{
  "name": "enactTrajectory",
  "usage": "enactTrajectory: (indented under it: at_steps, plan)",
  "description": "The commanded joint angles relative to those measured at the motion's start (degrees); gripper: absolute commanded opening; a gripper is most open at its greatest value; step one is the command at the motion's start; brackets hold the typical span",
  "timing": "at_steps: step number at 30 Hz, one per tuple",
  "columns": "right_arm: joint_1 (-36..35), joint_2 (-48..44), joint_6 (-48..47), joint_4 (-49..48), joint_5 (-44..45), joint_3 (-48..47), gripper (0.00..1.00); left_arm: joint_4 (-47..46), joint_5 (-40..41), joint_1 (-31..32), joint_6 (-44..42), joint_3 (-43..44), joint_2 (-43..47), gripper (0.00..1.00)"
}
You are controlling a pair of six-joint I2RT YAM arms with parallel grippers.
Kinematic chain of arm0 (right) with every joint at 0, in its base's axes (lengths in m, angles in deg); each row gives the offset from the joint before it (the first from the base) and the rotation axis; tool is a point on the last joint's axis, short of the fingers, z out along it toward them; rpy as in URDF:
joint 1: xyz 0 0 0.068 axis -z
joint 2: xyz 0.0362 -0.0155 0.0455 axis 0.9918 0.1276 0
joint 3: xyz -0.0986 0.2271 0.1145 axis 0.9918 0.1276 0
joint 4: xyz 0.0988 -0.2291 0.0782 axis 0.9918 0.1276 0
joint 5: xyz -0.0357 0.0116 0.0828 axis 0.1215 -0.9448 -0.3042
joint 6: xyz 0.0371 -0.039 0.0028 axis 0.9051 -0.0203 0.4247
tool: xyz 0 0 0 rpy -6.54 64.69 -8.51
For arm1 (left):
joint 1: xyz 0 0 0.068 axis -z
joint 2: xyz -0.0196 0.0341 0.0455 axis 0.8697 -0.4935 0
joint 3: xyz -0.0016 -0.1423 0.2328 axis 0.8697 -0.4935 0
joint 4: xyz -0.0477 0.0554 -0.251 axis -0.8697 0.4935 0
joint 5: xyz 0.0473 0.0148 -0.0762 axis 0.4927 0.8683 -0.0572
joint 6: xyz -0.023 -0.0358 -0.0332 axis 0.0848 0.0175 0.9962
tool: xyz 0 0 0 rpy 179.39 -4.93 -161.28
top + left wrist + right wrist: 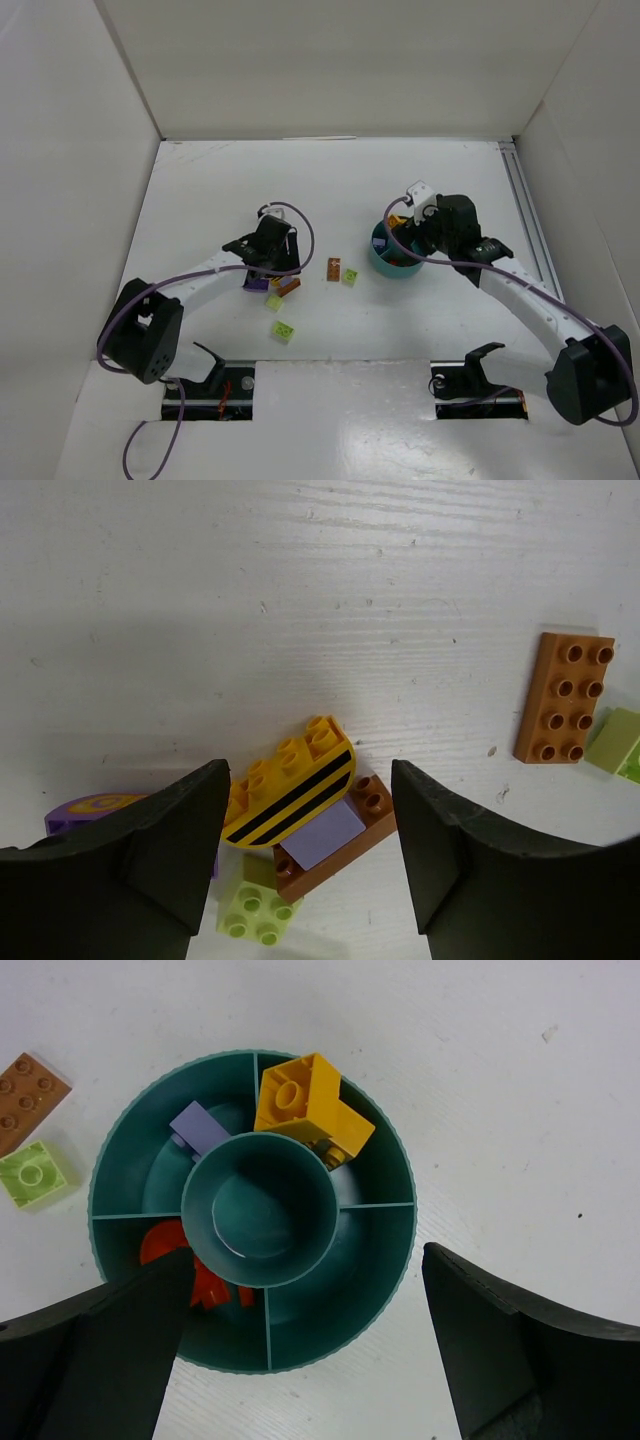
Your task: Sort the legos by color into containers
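The teal divided bowl (pixel 383 262) stands right of centre. In the right wrist view its compartments (pixel 330 1330) hold a yellow lego (pixel 305 1105), a purple one (pixel 200 1125) and an orange piece (pixel 165 1248). My right gripper (pixel 300 1295) hovers open and empty over the bowl (pixel 408 238). My left gripper (pixel 308 815) is open above a pile: a yellow black-striped curved lego (pixel 290 790) on a brown one (pixel 345 842), with a lime one (pixel 255 912) and a purple one (pixel 95 808). In the top view that gripper (pixel 264 262) is just above the pile.
A brown flat lego (pixel 333 269) and a lime one (pixel 350 275) lie between the pile and the bowl, also in the left wrist view (pixel 565 695). Another lime lego (pixel 283 329) lies nearer the arm bases. White walls enclose the table on three sides.
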Motion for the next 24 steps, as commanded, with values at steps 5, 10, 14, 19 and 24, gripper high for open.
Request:
enactTrajectory:
  at_steps: [5, 10, 14, 19, 24]
  plan:
    - [1.45, -0.13, 0.78, -2.30, -1.99, -2.58, 0.99, -0.58, 1.34, 0.25, 0.93, -0.16, -1.99, 0.57]
    - [1.98, -1.18, 0.78, -1.77, -1.99, -2.06, 0.99, -0.58, 2.58, 0.25, 1.46, -0.16, -1.99, 0.45]
    - [2.51, -2.41, 0.78, -1.25, -1.99, -1.45, 0.99, 0.12, 3.19, 0.25, 2.86, -0.16, -1.99, 0.31]
    - [2.51, -4.16, 1.31, -1.25, -2.60, -0.91, 0.99, 0.73, 3.19, 0.25, 4.97, -0.16, 0.72, 0.14]
    - [2.51, -5.23, -1.59, -1.25, -10.40, 0.23, 0.99, 0.03, 3.72, 0.77, 6.47, -0.68, 4.86, 0.00]
